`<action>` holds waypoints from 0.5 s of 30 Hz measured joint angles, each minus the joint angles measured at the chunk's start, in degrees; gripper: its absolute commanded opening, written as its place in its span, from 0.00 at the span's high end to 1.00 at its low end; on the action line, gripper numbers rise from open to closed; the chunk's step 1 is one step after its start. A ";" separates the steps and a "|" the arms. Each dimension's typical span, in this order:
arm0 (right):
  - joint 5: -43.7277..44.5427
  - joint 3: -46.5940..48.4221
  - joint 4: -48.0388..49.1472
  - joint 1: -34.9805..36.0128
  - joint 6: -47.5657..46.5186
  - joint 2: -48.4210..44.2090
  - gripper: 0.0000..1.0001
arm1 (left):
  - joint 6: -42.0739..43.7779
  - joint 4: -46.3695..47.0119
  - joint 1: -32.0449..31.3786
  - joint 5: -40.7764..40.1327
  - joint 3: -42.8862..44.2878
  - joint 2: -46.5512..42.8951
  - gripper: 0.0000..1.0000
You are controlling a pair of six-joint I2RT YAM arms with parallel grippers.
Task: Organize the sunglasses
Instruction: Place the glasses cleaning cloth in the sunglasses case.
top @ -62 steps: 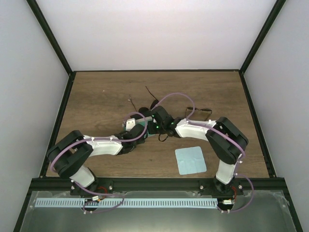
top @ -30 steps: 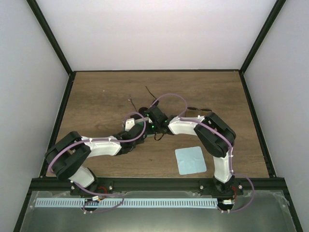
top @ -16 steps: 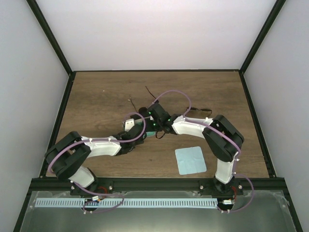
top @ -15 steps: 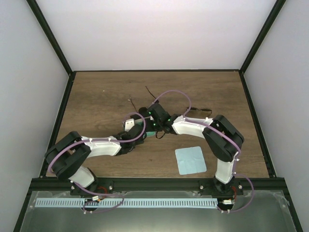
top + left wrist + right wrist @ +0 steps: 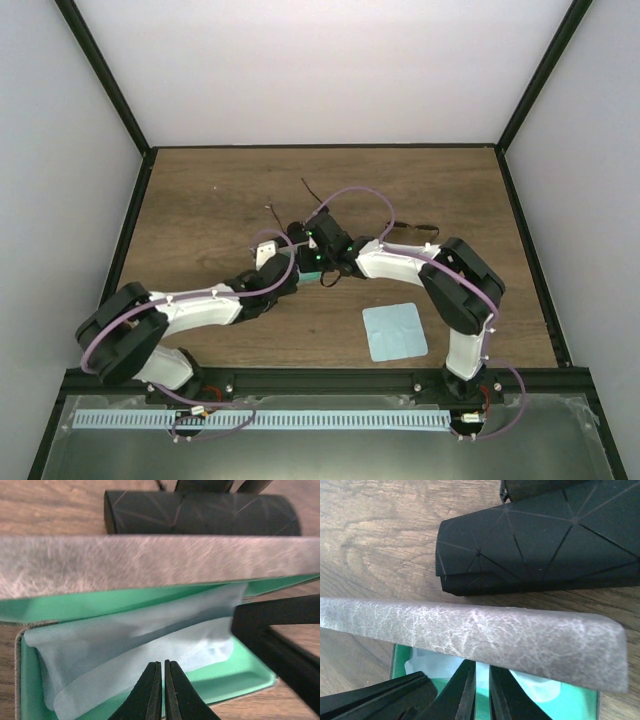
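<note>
Grippers meet inside an open glasses case on a wooden table (image 5: 200, 200).

The left gripper (image 5: 161, 665) has its jaws pressed together to a slit, tips over the light blue cloth (image 5: 125, 645) lying in the green-lined case (image 5: 220, 677); whether they pinch it cannot be told. The right gripper (image 5: 482, 675), jaws narrowly parted, reaches under the grey lid (image 5: 470, 625) beside a black patterned case (image 5: 540, 545). One pair of sunglasses (image 5: 418, 231), thin and dark, lies behind the right arm; slender arms of a second pair (image 5: 311, 190) poke out beyond the grippers.
</note>
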 measured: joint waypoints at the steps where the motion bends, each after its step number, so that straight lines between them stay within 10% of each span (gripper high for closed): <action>1: -0.17 0.00 0.24 0.04 0.07 0.07 0.93 | 0.26 -0.13 0.00 0.26 0.09 -0.94 0.94; 12: -3.48 0.02 2.64 0.11 0.13 4.15 0.93 | -0.48 -4.07 0.04 -1.31 0.46 -10.62 0.71; 15: -3.48 0.02 2.54 0.15 0.09 4.74 0.74 | -1.55 -5.16 0.11 -2.80 0.17 -12.57 0.68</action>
